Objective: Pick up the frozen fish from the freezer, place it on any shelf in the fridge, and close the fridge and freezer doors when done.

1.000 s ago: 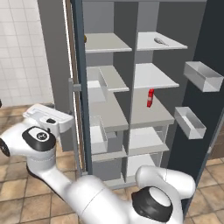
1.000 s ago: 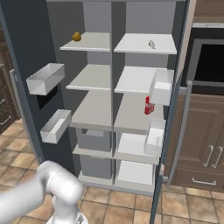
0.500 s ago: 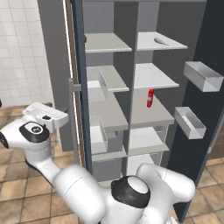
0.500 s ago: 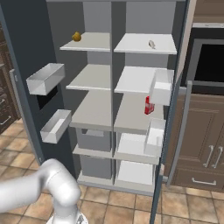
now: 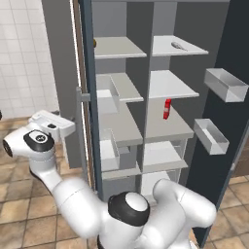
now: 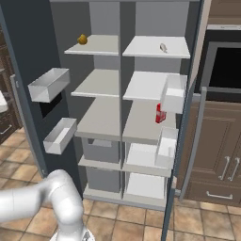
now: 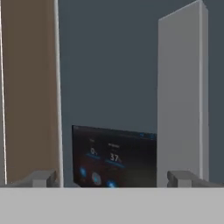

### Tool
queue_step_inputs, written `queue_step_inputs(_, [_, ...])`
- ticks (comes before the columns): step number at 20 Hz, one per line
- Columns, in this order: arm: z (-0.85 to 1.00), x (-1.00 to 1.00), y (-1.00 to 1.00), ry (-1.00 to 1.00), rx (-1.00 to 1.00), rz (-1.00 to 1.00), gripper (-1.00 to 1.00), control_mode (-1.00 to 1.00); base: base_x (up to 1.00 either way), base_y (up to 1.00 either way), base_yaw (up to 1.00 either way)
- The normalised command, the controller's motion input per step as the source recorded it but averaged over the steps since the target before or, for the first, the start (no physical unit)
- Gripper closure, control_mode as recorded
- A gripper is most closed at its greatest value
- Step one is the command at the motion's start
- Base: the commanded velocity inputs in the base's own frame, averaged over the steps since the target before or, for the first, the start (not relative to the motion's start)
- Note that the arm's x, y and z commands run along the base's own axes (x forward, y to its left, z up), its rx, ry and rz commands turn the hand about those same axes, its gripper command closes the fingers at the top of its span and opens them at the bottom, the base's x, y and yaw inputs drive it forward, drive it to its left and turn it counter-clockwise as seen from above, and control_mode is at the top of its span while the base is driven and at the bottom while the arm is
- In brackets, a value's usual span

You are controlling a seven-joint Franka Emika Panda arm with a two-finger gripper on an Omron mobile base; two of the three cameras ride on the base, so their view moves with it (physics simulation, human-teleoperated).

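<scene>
Far left in the left base view, the arm has its hand outside the freezer door [image 5: 89, 73], which stands ajar and shows edge-on. In the hand view the gripper [image 7: 114, 177] is spread as wide as it goes, with nothing between its tips. It faces the door's outer skin, with the black blue-lit panel [image 7: 114, 155] at its 6 o'clock. The long grey handle [image 7: 181, 96] stands upright at about 1 o'clock, its long axis running 12 to 6. How close the tips are to the door is hard to judge.

Next comes the freezer [image 5: 112, 24], then the fridge [image 5: 194, 73]. The frozen fish [image 5: 179, 46] already lies on the fridge's top shelf [image 5: 163, 47], well away at about 2 o'clock from the hand, its long axis roughly 10 to 4. A red bottle [image 5: 167, 109] stands two shelves below. At the right edge the fridge door [image 5: 238, 58] hangs open.

With the fish placed, closing seems to be what is left. The freezer door lies directly ahead, so a push on it looks the likely move.
</scene>
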Motion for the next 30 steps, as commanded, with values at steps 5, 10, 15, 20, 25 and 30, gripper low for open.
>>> queue_step_inputs(5, [-0.03,0.26,-0.31,0.01,0.0,-0.05,-1.0,-1.0,0.0,0.0,0.0])
queue_step_inputs(10, [0.0,0.1,-0.64,0.0,0.0,-0.1,-1.0,-1.0,0.0,0.0,0.0])
queue_step_inputs(15, [0.0,0.08,-0.78,0.0,0.0,-0.07,-1.0,-1.0,0.0,0.0,0.0])
queue_step_inputs(20, [0.0,0.18,-0.91,0.0,0.0,-0.03,-1.0,-1.0,0.0,0.0,0.0])
queue_step_inputs(25, [0.0,0.24,-0.94,0.0,0.0,-0.01,-1.0,-1.0,0.0,0.0,0.0])
queue_step_inputs(30, [0.0,0.32,-0.9,0.0,0.0,-0.02,-1.0,-1.0,0.0,0.0,0.0])
